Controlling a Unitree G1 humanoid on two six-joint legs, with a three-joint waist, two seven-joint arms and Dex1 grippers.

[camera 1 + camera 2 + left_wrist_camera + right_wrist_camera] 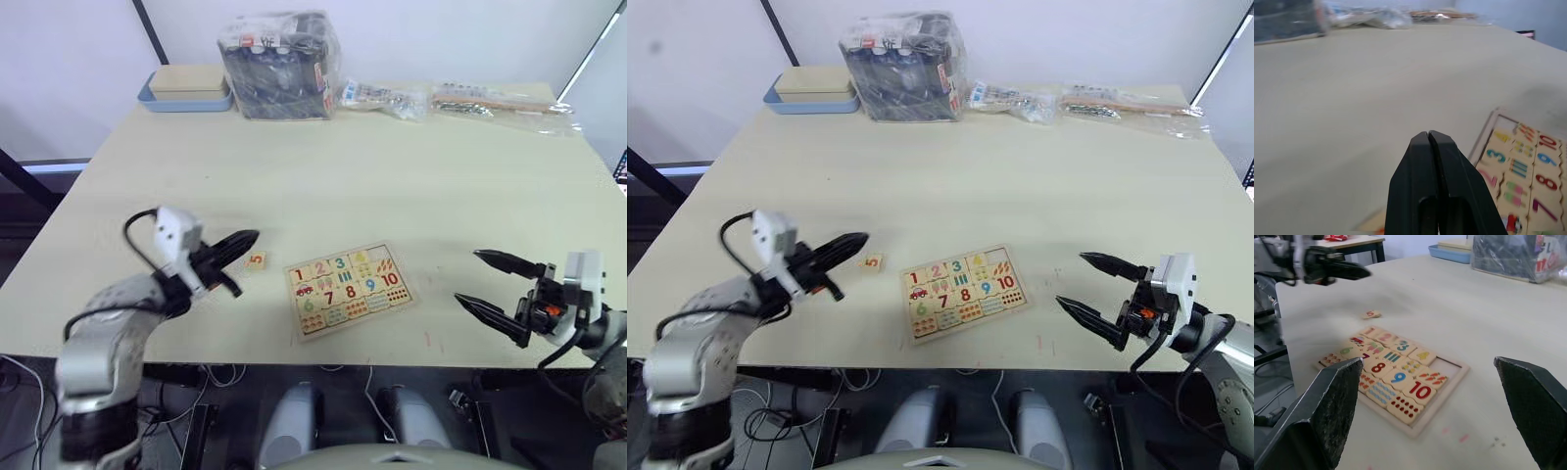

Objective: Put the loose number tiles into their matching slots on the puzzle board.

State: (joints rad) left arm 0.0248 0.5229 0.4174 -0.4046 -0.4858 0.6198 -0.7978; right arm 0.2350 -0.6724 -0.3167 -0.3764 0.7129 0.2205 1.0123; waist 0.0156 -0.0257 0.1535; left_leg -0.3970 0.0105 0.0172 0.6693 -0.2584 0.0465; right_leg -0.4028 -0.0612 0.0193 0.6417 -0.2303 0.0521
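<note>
The puzzle board (348, 289) lies flat near the table's front edge, between my two arms. Its top row holds tiles 1, 2, 3 and 4, and the slot (1448, 365) at the row's end is bare wood. One loose number tile (256, 260), printed with a red 5, lies on the table just left of the board. My left gripper (250, 238) is shut on nothing and hovers above the table, its tip just behind that tile. My right gripper (467, 276) is open to the right of the board, pointing at it with nothing between its fingers (1327, 406).
At the table's far edge stand a blue-edged tray with a wooden box (186, 88), a plastic-wrapped dark box (279, 64) and two clear bags of small parts (387, 98) (500, 103). The table's front edge runs just below the board.
</note>
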